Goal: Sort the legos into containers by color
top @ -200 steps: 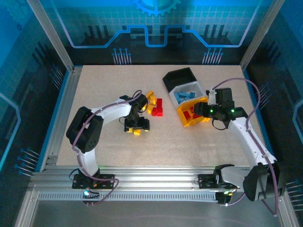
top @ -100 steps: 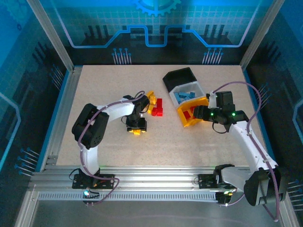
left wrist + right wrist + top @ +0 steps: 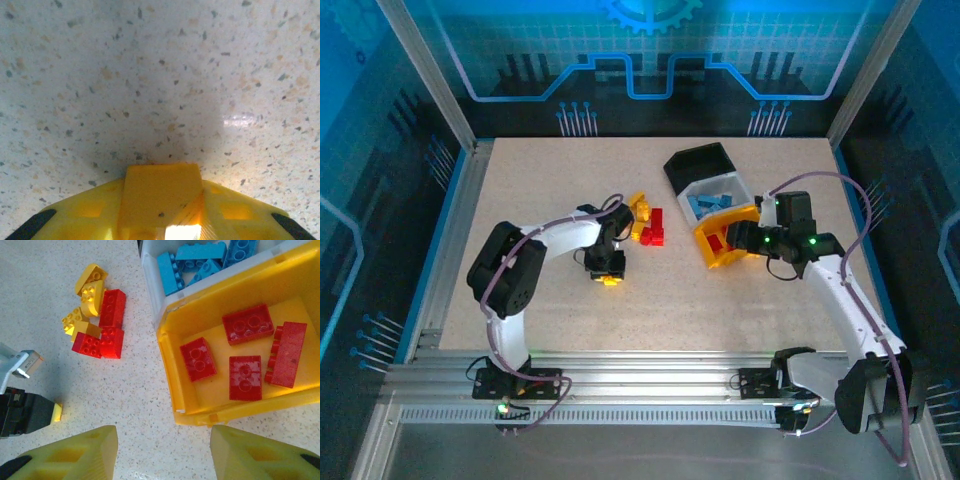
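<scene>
Four red legos (image 3: 245, 377) in yellow bin (image 3: 171, 371), one on its side.

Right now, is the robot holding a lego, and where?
The left end effector pinches a yellow lego by its sides; the right end effector holds nothing.

The surface (image 3: 150, 75) looks like speckled, stone-effect laminate, smooth, with a soft sheen that catches one pale glint. The yellow brick (image 3: 161, 192) in the left pincer (image 3: 161, 215) is smooth plastic with a dull satin face. The pincer's fingers (image 3: 235, 212) are yellow plastic too, faintly grainy and matt. The right pincer (image 3: 162, 450) has the same matt yellow plastic. The yellow bin (image 3: 250, 410) is glossy moulded plastic, and the red bricks (image 3: 245, 377) inside it shine, with whitish scuffed patches on top. The white bin (image 3: 150, 280) is milky, translucent plastic holding glossy blue bricks (image 3: 200, 252). The black bin (image 3: 700, 160) looks matt. The frame rails (image 3: 650, 375) are pale, ribbed metal.
</scene>
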You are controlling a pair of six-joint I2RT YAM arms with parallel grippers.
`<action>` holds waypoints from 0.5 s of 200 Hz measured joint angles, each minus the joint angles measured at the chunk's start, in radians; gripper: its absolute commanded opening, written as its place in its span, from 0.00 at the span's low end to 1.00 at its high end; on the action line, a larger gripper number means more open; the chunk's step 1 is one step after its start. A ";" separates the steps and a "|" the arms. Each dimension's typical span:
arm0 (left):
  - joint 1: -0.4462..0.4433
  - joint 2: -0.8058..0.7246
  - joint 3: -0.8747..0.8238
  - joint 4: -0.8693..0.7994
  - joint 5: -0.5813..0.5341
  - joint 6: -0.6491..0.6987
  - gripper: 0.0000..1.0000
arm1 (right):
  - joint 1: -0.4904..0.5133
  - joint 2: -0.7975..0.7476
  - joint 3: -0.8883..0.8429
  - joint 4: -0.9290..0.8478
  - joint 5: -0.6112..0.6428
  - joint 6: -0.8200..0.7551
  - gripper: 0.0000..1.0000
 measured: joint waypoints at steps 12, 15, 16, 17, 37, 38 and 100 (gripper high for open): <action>0.006 -0.014 -0.012 0.000 0.028 -0.009 0.33 | 0.000 -0.007 -0.020 0.003 -0.001 0.008 0.53; 0.008 -0.018 -0.014 0.000 0.036 -0.011 0.33 | 0.000 -0.008 -0.026 0.003 -0.001 0.008 0.53; 0.009 -0.021 -0.016 0.000 0.041 -0.014 0.33 | 0.000 -0.009 -0.027 0.003 -0.002 0.010 0.53; 0.010 -0.022 -0.016 0.001 0.043 -0.016 0.33 | 0.000 -0.011 -0.030 0.003 -0.002 0.012 0.53; 0.048 -0.065 -0.034 0.027 0.131 -0.056 0.33 | 0.000 -0.043 -0.067 0.002 -0.002 0.023 0.53; 0.050 -0.067 -0.035 0.029 0.135 -0.059 0.33 | 0.000 -0.045 -0.068 0.002 -0.002 0.023 0.53; 0.182 -0.126 0.050 0.223 0.404 -0.315 0.35 | 0.000 -0.233 -0.216 0.002 -0.023 0.078 0.53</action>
